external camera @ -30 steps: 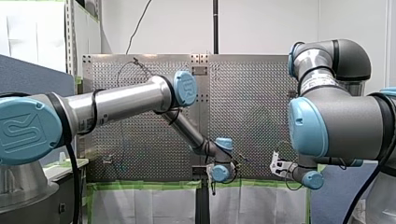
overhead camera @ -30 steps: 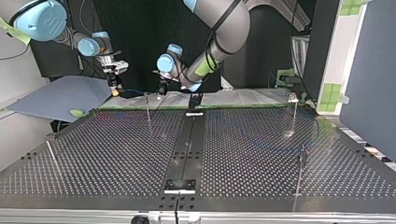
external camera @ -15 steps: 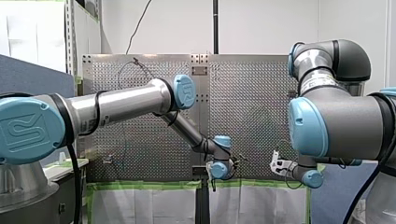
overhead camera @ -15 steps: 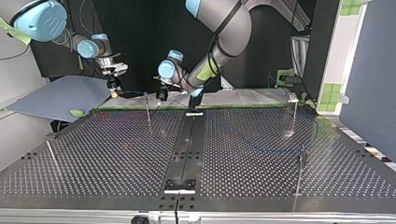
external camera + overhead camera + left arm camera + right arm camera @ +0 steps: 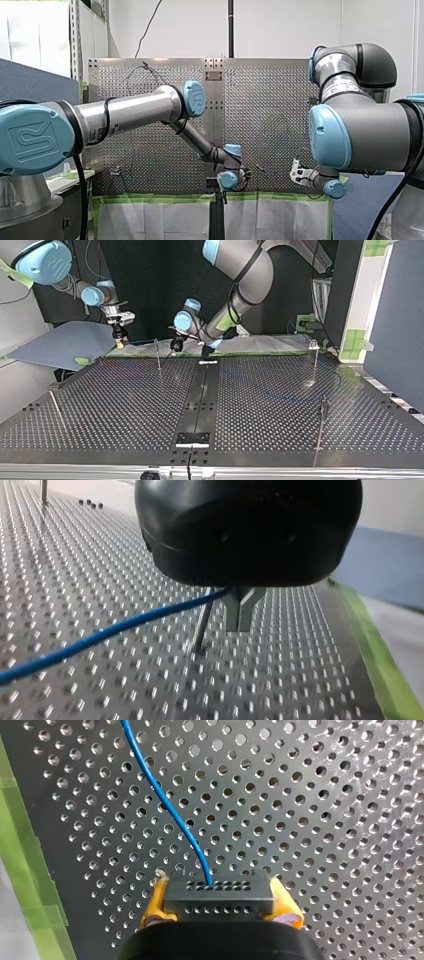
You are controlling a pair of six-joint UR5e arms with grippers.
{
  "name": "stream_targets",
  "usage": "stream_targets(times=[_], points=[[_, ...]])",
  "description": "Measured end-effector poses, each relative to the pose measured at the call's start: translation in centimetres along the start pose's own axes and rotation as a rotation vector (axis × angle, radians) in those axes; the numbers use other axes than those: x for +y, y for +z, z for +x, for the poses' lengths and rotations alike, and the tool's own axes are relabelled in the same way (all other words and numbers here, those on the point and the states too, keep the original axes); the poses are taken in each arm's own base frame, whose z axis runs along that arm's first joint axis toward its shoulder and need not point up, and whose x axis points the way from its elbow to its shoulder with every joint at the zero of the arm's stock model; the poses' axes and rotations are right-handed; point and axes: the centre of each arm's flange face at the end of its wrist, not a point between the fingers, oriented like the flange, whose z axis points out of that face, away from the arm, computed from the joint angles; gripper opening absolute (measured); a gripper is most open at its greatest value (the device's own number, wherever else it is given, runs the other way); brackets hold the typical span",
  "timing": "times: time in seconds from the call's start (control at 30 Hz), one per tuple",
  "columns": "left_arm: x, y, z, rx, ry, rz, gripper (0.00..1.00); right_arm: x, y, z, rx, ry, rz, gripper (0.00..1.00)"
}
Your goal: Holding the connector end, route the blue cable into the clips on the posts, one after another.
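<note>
Two grippers share the work. Right gripper [image 5: 220, 904]: yellow pads clamped on the connector [image 5: 220, 892], anchoring the blue cable [image 5: 165, 802]. Left gripper [image 5: 240, 614]: metal fingers closed round the cable just beside a post [image 5: 201, 627], presumably to steer it there.

My right gripper [image 5: 220, 894] apparently clamps the connector [image 5: 219, 901], blue cable [image 5: 165, 802] trailing ahead.

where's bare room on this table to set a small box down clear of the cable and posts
Best in the top view's left half: bare table between the left-edge post and the centre strip. Crowded at the far edge, where the left gripper and right gripper hold the cable and its connector by the far post.
</note>
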Motion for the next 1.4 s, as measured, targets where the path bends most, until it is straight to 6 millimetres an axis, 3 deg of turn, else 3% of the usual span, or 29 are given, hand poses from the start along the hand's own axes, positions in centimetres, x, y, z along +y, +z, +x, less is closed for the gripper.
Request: stream_targets(times=[0.37,0.87,1.4], points=[[-3.3,-0.8,0.9,0.041,-0.084,0.119,0.00,0.3,0.4,-0.2,-0.001,-0.022,0.000,0.00],[-1.3,0.1,0.1,0.035,-0.174,0.096,0.00,1.0,1.3,-1.6,-0.020,-0.021,0.003,0.00],[-0.2,1.0,-0.9,0.016,-0.215,0.109,0.00,1.8,4.0,0.0,0.009,-0.025,-0.004,0.00]])
